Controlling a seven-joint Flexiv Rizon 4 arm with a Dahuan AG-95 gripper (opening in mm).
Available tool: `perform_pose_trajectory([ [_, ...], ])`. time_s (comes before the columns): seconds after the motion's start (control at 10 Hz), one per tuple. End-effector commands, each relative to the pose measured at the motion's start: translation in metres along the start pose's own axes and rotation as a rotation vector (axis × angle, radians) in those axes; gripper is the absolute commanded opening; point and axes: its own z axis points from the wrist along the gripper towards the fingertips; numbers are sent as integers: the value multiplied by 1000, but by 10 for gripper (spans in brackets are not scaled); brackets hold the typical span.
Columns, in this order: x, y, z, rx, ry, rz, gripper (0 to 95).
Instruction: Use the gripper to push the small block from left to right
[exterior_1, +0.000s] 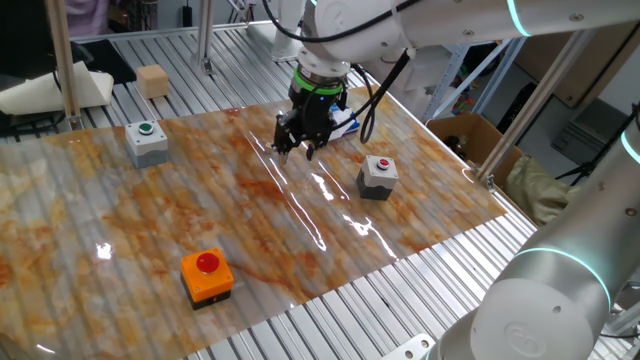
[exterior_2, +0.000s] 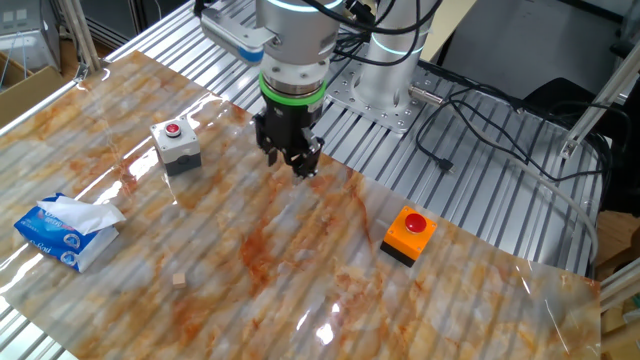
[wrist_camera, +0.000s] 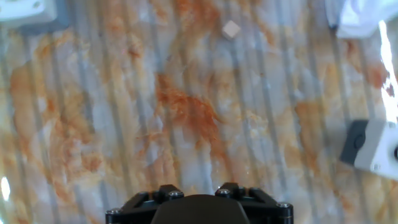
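Note:
The small block (exterior_2: 178, 281) is a tiny tan cube on the marbled mat, near the front left in the other fixed view. It also shows at the top of the hand view (wrist_camera: 231, 29). In the one fixed view I can see it just beside the gripper's fingers. The gripper (exterior_2: 295, 165), black with a green ring above it, hangs well above the mat's middle, well away from the block. It shows in the one fixed view (exterior_1: 296, 150) too. Its fingers are open and hold nothing. Only its black base (wrist_camera: 199, 208) shows in the hand view.
On the mat are a grey box with a red button (exterior_2: 175, 146), an orange box with a red button (exterior_2: 408, 235), a grey box with a green button (exterior_1: 147, 141) and a tissue pack (exterior_2: 65, 232). A larger tan cube (exterior_1: 152, 80) sits off the mat on the slatted table.

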Motion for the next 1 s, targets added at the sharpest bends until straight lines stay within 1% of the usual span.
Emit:
perform_pose_trajectory([
  [0.1, 0, 0, 3, -39, -17, 267, 0],
  [0.2, 0, 0, 3, -39, -17, 249, 0],
  [0.5, -2, -1, 4, -25, -22, 172, 0],
  [0.7, -9, -6, 4, -22, -25, 167, 0],
  [1.0, -15, -9, 5, -16, -27, 140, 0],
])
